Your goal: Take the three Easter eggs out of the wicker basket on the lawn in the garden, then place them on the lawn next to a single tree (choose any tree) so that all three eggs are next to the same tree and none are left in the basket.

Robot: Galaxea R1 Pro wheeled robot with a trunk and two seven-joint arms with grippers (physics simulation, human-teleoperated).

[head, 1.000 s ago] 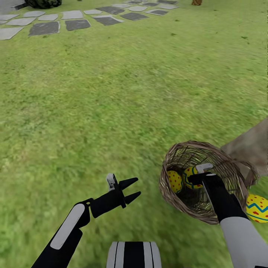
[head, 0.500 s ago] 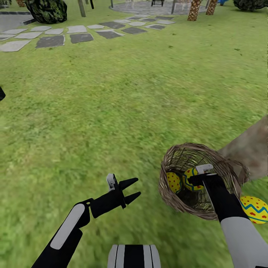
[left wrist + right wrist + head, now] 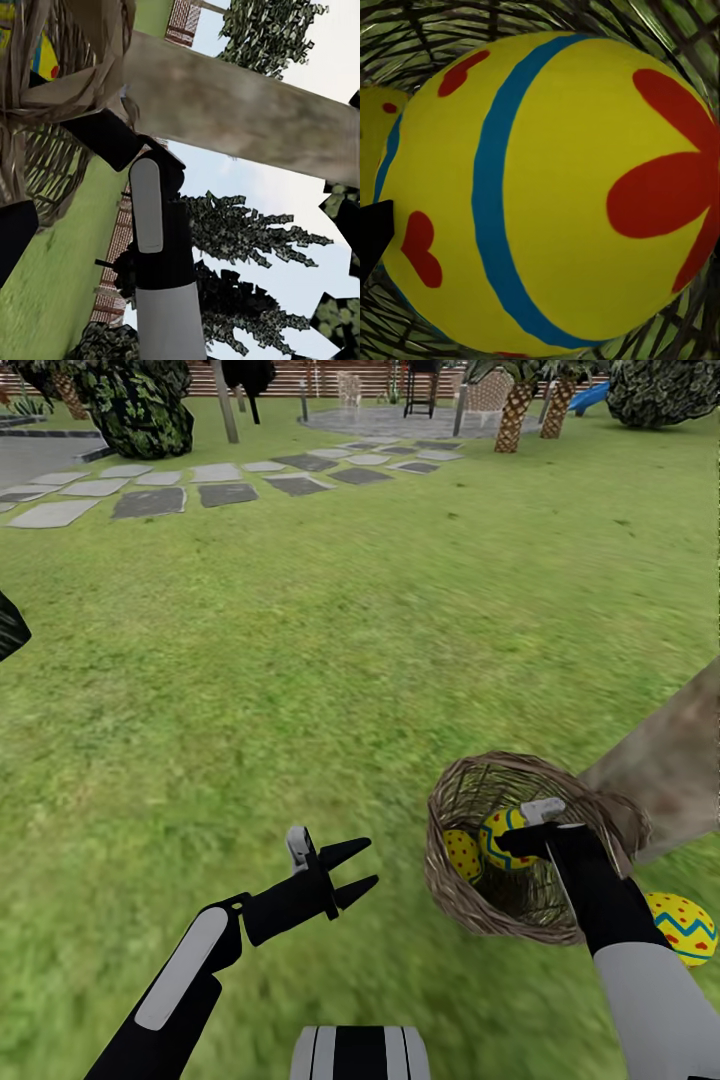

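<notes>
The wicker basket (image 3: 470,895) stands upright on the lawn (image 3: 300,660), its mouth facing up, at the foot of the tree (image 3: 665,765). Two Easter eggs are inside: one (image 3: 460,854) rests at the side, and my right gripper (image 3: 522,838) is shut on the other (image 3: 500,832). Up close that egg (image 3: 547,187) shows a blue band and a red flower mark, with a black fingertip (image 3: 371,236) against it. A third egg (image 3: 685,926) sits on the grass beside the trunk. My left gripper (image 3: 360,868) hangs open over the grass, empty. The left wrist view catches the basket (image 3: 45,142) and trunk (image 3: 240,112).
Grey stepping stones (image 3: 150,500) cross the far left. Dark bushes (image 3: 140,405) stand at the back left and right, short palms (image 3: 515,415) at the back, and a slatted fence (image 3: 330,378) beyond. Open grass stretches ahead and to the left.
The head view has tilted up, bringing the fence, palms and bushes into sight. Both arms keep their pose. The right gripper stays in the basket at the same egg.
</notes>
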